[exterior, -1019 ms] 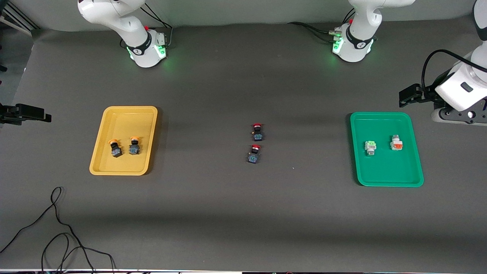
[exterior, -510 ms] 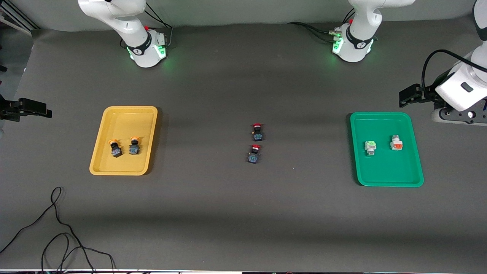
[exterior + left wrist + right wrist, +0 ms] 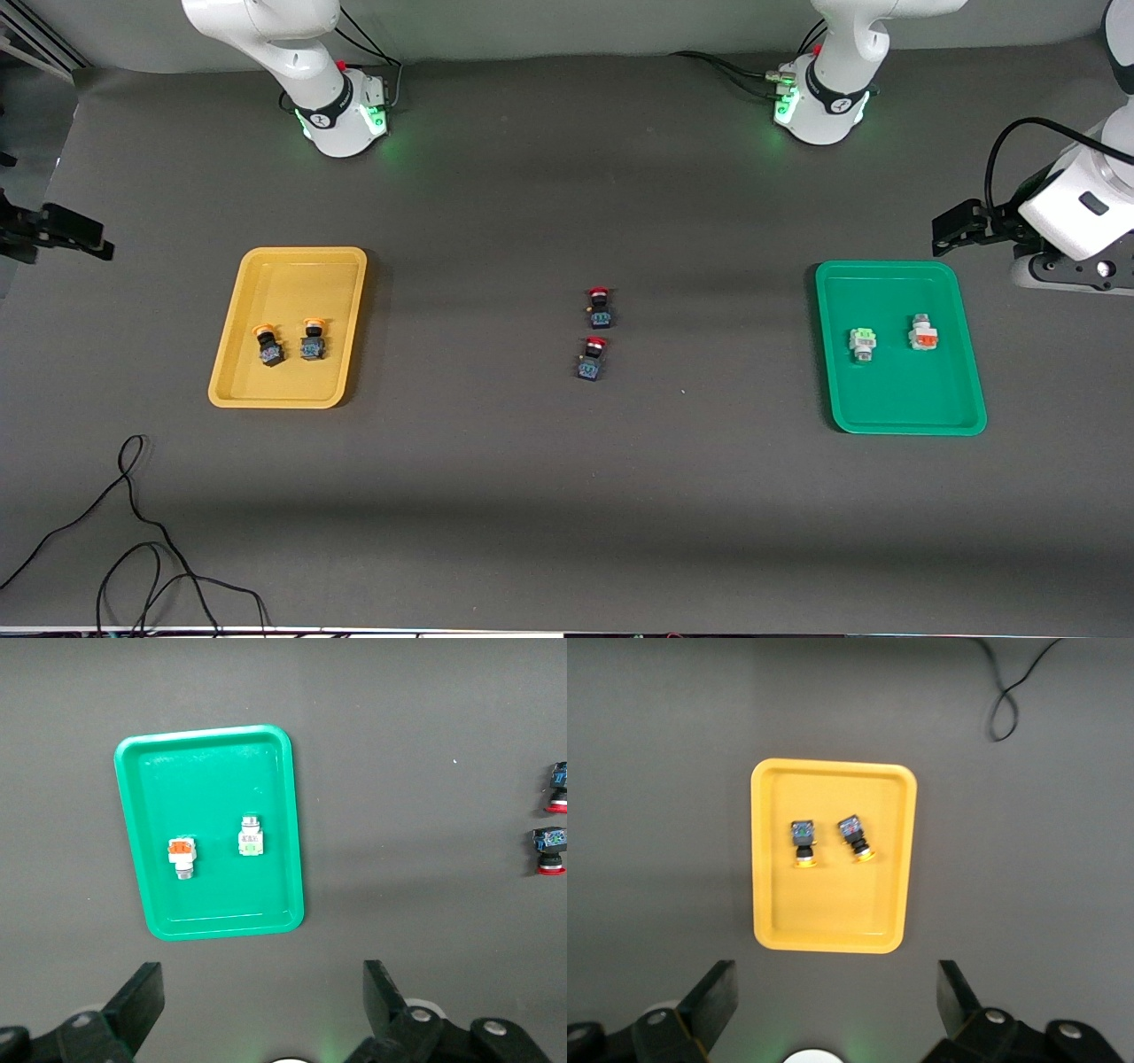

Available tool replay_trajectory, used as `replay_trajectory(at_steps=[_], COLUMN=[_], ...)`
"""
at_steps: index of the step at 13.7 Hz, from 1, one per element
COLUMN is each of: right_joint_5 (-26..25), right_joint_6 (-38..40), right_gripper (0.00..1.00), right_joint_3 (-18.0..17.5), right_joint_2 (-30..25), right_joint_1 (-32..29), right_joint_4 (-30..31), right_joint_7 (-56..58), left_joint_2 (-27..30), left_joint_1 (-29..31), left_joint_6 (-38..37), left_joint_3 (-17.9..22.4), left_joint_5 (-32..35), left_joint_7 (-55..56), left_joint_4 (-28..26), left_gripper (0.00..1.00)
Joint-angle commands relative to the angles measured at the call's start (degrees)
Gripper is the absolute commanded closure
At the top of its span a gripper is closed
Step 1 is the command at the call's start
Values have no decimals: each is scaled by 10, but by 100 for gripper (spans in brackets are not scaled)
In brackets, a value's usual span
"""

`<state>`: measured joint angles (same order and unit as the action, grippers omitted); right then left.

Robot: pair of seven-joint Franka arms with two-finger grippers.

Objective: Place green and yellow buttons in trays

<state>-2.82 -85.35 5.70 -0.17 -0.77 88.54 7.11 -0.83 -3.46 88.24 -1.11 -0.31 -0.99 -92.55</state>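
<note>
Front view: four buttons sit in yellow tray (image 3: 283, 390) and green tray (image 3: 886, 416), two more on the table between them; my left gripper (image 3: 257, 1005) and right gripper (image 3: 833, 1001), both spread and empty, have drawn back toward frame edges. Sorting looks unfinished.

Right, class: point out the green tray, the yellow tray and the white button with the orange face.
green tray (image 3: 895, 399): front view, bare floor.
yellow tray (image 3: 292, 275): front view, bare floor.
orange-faced white button (image 3: 924, 336): front view, its middle.
</note>
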Motion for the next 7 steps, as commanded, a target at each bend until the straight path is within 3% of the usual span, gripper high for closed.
replay_trajectory(at_steps=[1, 7], right_joint_5=[-18, -10], right_joint_6=[-16, -14], right_gripper=[0, 0], right_joint_3=[-10, -10], right_joint_2=[-27, -27], right_joint_1=[-2, -3], right_joint_4=[19, 7], right_joint_7=[-17, -17], left_joint_2=[7, 7], left_joint_1=[-2, -2], left_joint_6=[0, -2], left_joint_3=[3, 4], left_joint_5=[-4, -3], left_joint_7=[5, 5], left_joint_4=[0, 1], left_gripper=[0, 0])
